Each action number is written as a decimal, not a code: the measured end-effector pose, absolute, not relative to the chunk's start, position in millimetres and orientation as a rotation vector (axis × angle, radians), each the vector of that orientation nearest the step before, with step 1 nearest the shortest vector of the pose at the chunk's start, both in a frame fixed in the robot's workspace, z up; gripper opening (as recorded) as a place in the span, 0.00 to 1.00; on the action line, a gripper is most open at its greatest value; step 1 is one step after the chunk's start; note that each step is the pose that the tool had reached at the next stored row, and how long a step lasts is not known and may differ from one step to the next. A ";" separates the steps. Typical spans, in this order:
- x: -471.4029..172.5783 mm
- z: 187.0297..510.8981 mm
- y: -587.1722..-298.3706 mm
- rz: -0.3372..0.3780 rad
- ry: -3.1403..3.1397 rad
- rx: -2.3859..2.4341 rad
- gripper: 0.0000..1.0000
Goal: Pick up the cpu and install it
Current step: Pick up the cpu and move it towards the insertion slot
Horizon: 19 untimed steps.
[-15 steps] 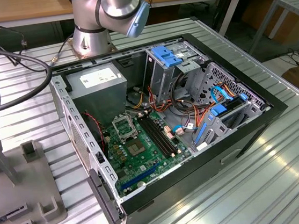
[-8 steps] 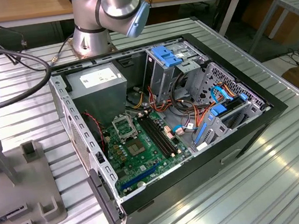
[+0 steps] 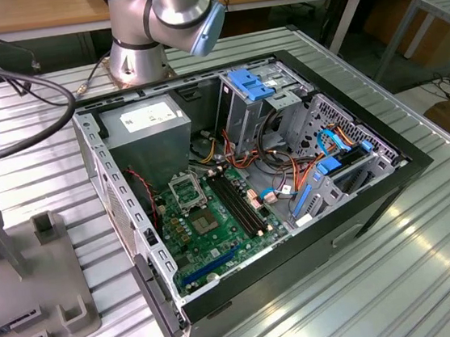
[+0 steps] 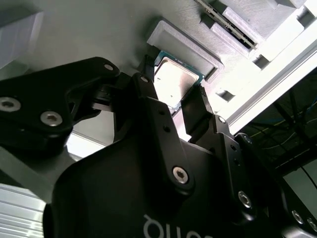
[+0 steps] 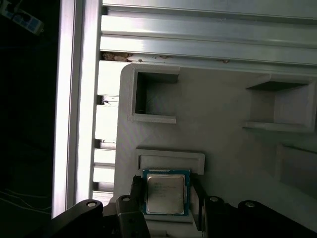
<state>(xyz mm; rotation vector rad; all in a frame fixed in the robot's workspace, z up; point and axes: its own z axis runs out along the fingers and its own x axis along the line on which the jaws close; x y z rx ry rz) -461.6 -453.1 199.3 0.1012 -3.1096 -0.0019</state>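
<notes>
Cpu (image 5: 166, 194) pickup | slatted metal table (image 3: 430, 259) | open computer case (image 3: 242, 175) | grey tray (image 5: 223, 148) at exterior view's left | gripper (image 5: 166, 182) fingers clamped on chip's opposite edges | chip lying flat in tray recess, against raised ledge (image 5: 171, 159)

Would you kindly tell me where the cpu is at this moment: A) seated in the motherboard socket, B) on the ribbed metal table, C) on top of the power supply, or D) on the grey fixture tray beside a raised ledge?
D: in the first wrist view the cpu lies on the grey fixture tray, next to a raised ledge, with the gripper right at it.
</notes>
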 end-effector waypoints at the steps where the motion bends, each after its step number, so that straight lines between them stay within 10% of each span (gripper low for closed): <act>1: -461.6 199.9 -453.1 -0.002 -3.110 0.101 0.47; 19: -460.1 198.2 -453.0 -0.001 -3.111 0.044 0.47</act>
